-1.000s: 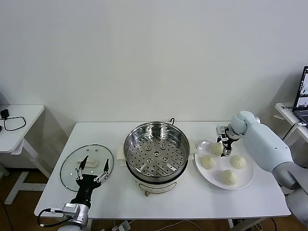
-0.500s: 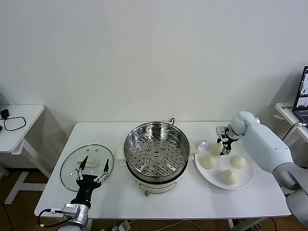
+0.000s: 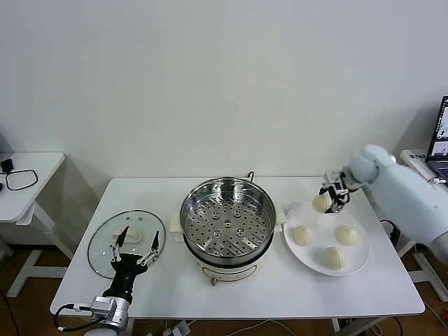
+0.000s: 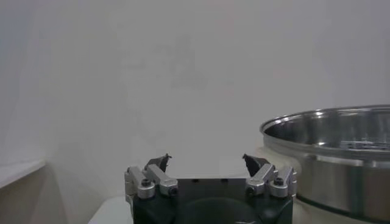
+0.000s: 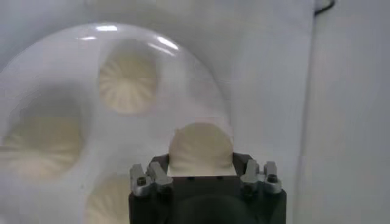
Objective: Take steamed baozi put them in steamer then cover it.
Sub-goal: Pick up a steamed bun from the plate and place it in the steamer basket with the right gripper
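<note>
My right gripper (image 3: 326,201) is shut on one steamed baozi (image 3: 321,203) and holds it in the air above the back edge of the white plate (image 3: 357,268). The right wrist view shows this cream bun (image 5: 200,149) wedged between the fingers, with three more baozi (image 5: 127,83) on the plate below. Those three (image 3: 303,235) lie on the plate to the right of the steamer (image 3: 227,222), whose perforated basket holds nothing. The glass cover (image 3: 127,241) lies flat on the table at the left. My left gripper (image 3: 133,244) hovers over it, open and holding nothing.
A small white side table (image 3: 24,183) with a black cable stands far left. A laptop (image 3: 440,140) sits on another surface at the far right. The steamer's rim (image 4: 329,122) fills the side of the left wrist view.
The right gripper closed on a baozi and lifted it off the plate, moving up and slightly right. The left arm has not moved.
</note>
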